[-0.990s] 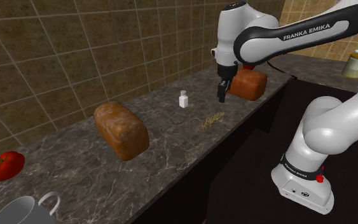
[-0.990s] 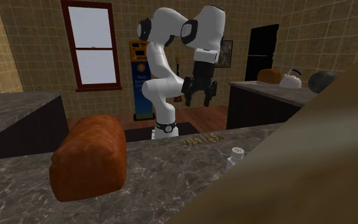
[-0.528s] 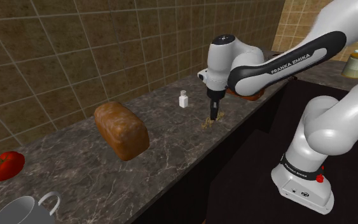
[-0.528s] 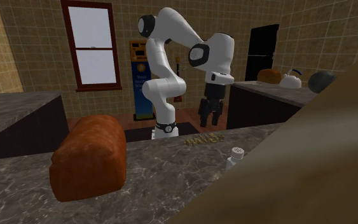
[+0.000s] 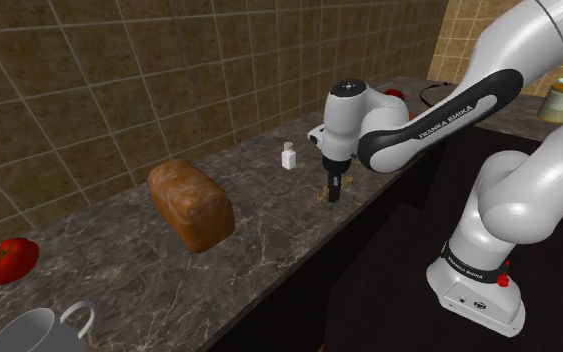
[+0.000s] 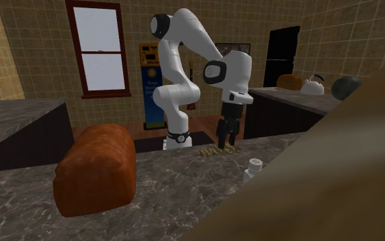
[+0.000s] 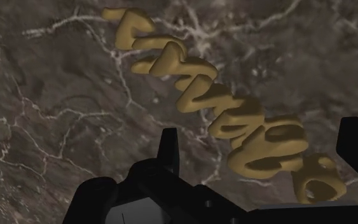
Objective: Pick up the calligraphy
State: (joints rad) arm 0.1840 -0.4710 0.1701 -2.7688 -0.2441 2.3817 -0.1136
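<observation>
Our fingers (image 7: pixel 168 149) are standing apart around one end of the calligraphy (image 7: pixel 234 121), which is lying near the front edge of the counter (image 5: pixel 269 228). We have come down from high up, so squeezing is coming next.

Arm (image 5: pixel 529 190): glossy white shells, rounded tubular links, with dark grey to black at the joints.

Base (image 5: pixel 477 300): white squarish housing with rounded corners and small dark marks on its face.

Just above the base: a black ring (image 5: pixel 466 264) with small white lettering, unreadable.

Beside that ring, on the base's upper edge: a small red knob (image 5: pixel 503 281).

Well away from the base: the forearm link carries a long black band (image 5: pixel 449 112) printed in white capitals, "FRANKA EMIKA".

Farthest from the base: a round white wrist cap (image 5: pixel 347 90) with a dark centre spot, and below it the gripper (image 5: pixel 335 192), all black.

Fingers (image 7: pixel 166 149): black, flat-sided, square-tipped. The housing (image 7: pixel 171 197) behind them is black and angular.
</observation>
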